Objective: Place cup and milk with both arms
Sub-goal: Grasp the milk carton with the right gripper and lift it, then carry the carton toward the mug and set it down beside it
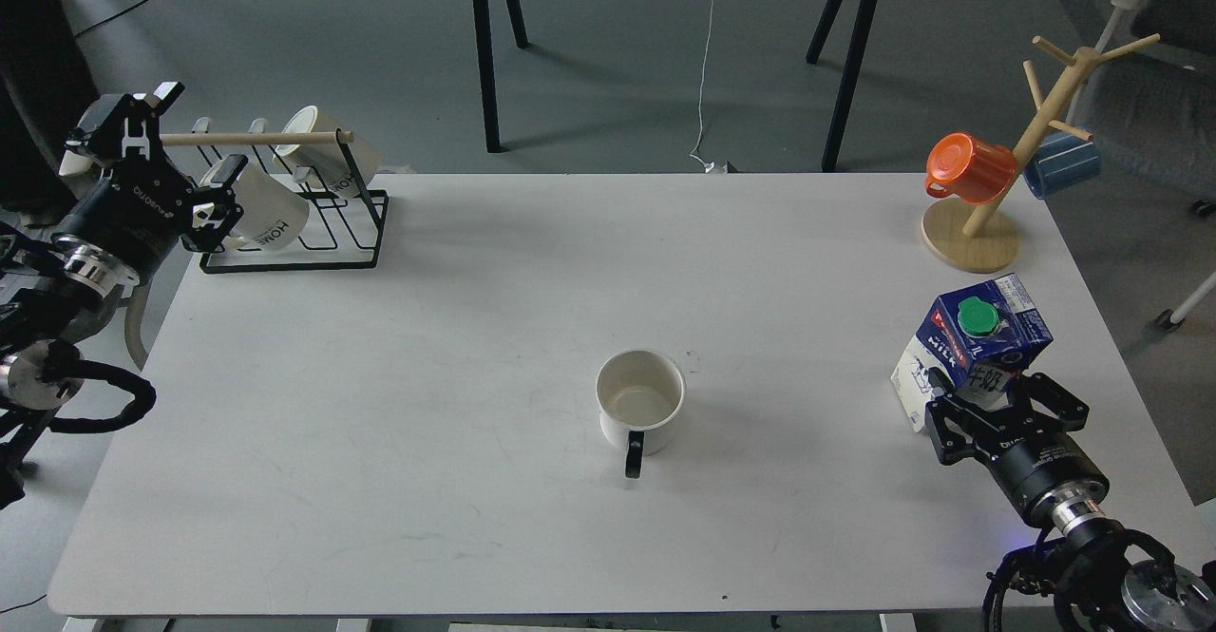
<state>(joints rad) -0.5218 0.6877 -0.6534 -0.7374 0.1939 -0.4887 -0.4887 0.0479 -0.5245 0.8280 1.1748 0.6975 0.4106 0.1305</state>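
Tools sat at opposite sides of the worktop [399,404]. At the near right corner, the right tool [988,399] appeared closed on the base of the milk [978,342], though its fingertips were partly hidden behind the carton. By the rack [323,223] at far left, the left tool [185,152] hung spread, holding nothing. At the centre stood the cup [640,411], upright, handle toward the near edge.

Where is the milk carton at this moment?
In the head view, the milk carton is near the table's right edge, held between the right gripper's fingers, below the wooden mug tree and right of the cup.
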